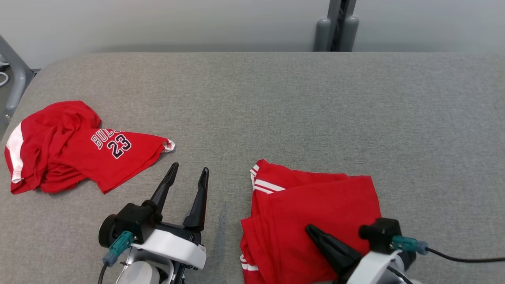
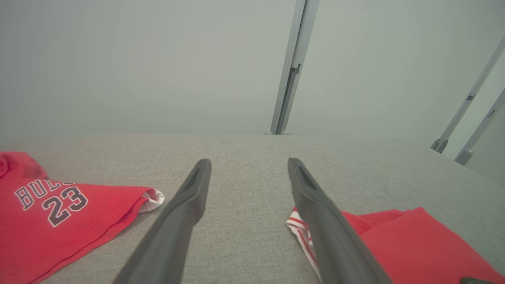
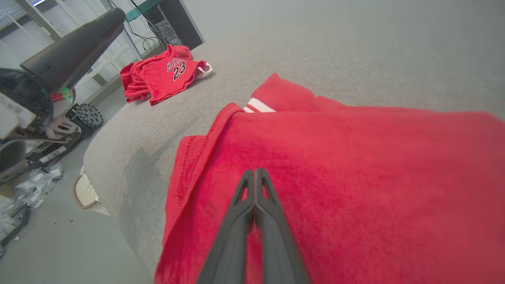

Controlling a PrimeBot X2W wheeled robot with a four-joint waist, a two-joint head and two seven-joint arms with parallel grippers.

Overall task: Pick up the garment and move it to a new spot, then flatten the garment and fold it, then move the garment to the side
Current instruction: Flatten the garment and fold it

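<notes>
A folded red garment [image 1: 315, 197] with white-striped trim lies near the front of the grey table, on the right; it also shows in the left wrist view [image 2: 414, 240] and the right wrist view [image 3: 355, 157]. My right gripper [image 1: 309, 228] is shut, its tips [image 3: 254, 171] pointing across the top of this cloth, with no fold visibly pinched between them. A crumpled red "23" jersey [image 1: 79, 150] [image 2: 51, 221] [image 3: 161, 75] lies at the far left. My left gripper [image 1: 189, 167] [image 2: 248, 161] stands open over bare table between the two, holding nothing.
The grey padded table [image 1: 276, 98] stretches far back to a pale wall with a grey post [image 1: 335, 27]. Its front-left edge drops to the floor, where a white basket [image 3: 85, 193] and loose clutter [image 3: 35, 185] lie.
</notes>
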